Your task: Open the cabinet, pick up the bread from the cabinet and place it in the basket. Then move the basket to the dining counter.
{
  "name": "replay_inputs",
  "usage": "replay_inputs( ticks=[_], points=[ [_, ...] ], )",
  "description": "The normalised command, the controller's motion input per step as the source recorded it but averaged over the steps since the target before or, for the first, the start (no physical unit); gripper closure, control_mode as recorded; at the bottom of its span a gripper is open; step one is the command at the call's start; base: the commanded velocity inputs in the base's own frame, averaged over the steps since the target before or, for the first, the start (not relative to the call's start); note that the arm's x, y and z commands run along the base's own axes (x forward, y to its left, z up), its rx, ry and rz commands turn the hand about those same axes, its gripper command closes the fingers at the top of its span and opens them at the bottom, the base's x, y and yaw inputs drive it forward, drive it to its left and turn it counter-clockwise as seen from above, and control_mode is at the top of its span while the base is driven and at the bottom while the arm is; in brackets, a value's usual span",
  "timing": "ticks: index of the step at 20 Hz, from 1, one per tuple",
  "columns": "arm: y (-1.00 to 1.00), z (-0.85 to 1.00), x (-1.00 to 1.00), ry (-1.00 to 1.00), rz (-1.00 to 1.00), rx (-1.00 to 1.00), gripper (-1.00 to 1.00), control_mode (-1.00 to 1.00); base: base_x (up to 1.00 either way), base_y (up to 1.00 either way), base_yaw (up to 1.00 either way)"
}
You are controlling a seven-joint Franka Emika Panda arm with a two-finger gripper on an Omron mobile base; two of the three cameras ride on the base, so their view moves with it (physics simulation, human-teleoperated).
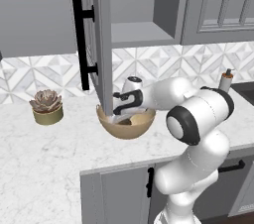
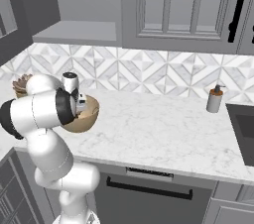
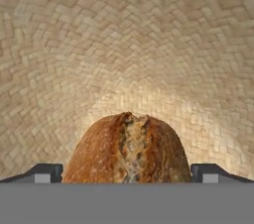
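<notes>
The grey wall cabinet with the glass-paned door is hanging wide open, its long black bar handle sticking out toward the camera, and the shelf inside looks bare. Under it runs the white marble bench with patterned grey-white wall tiles behind. The white arm bends over from the near right and reaches down into the tan round woven basket, which sits on the bench right below the edge of the open door.

From the hand camera you get the basket's woven inside wall all around, and the small rounded orange-brown bread roll sits right between the two dark tips of the claw. The tips stand just off each side of the roll, spread about as wide as the roll itself. Whether they're actually pinching it or just clear of it, I honestly can't tell from this angle.

Other bits: a little reddish succulent in a yellow-green pot on the far left of the bench, well away from the basket, and a small grey soap bottle with a brown pump over on the right near the dark sink.
</notes>
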Motion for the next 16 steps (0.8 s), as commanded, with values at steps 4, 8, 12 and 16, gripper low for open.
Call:
replay_inputs(
  ticks=[4,8,12,16],
  points=[
    [-0.16,-0.38,0.04,-0.05,-0.04,-0.22,-1.0,-1.0,0.0,0.0,0.0],
    [-0.29,-0.27,0.14,-0.11,-0.09,-0.27,-1.0,-1.0,0.0,0.0,0.0],
    [-0.42,-0.03,0.05,-0.1,-0.1,-0.23,-1.0,-1.0,0.0,0.0,0.0],
    [-0.29,0.5,-0.5,-0.03,-0.03,-0.01,-1.0,-1.0,0.0,0.0,0.0]
  ],
)
